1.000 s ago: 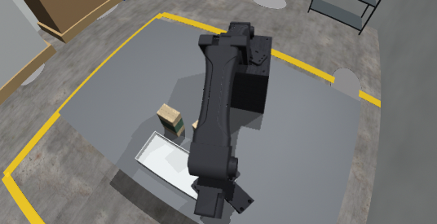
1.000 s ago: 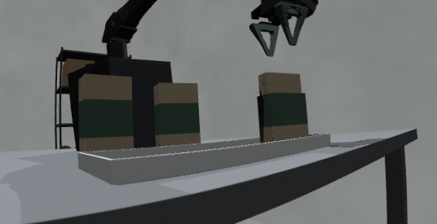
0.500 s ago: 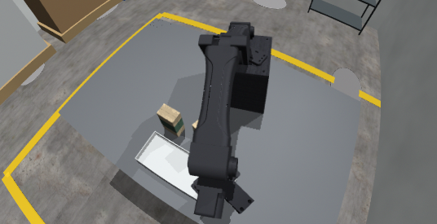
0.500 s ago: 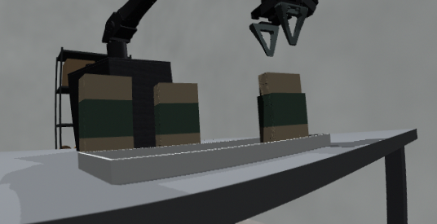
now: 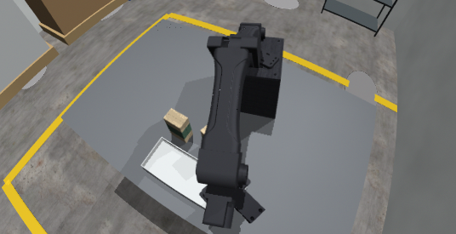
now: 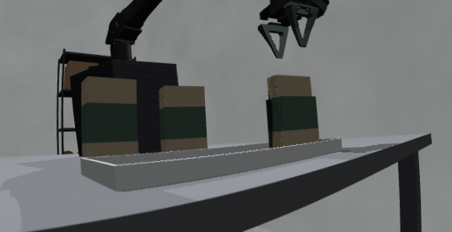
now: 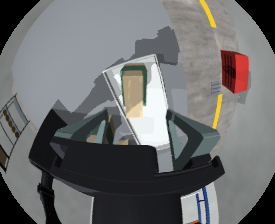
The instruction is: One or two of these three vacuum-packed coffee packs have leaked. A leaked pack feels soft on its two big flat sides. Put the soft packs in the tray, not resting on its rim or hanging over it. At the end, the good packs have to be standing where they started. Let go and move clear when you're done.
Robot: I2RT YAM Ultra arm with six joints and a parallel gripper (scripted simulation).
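Note:
Three tan coffee packs with dark green bands stand upright. In the exterior view the left pack (image 6: pixel 110 116) and the middle pack (image 6: pixel 183 118) stand behind the long grey tray (image 6: pixel 211 164). The right pack (image 6: pixel 292 110) is at the tray's right end. In the wrist view this pack (image 7: pixel 132 92) shows inside the tray's outline (image 7: pixel 144 119). My gripper (image 6: pixel 288 36) hangs open and empty well above the right pack. From above, one pack (image 5: pixel 177 123) is plain beside the tray (image 5: pixel 174 168), and my arm hides the others.
The black robot base (image 5: pixel 261 79) stands behind the packs. The table's front edge (image 6: pixel 295 188) runs just in front of the tray. A shelf rack (image 6: pixel 67 104) stands behind the base, and a red box (image 7: pixel 234 71) lies on the floor off the table.

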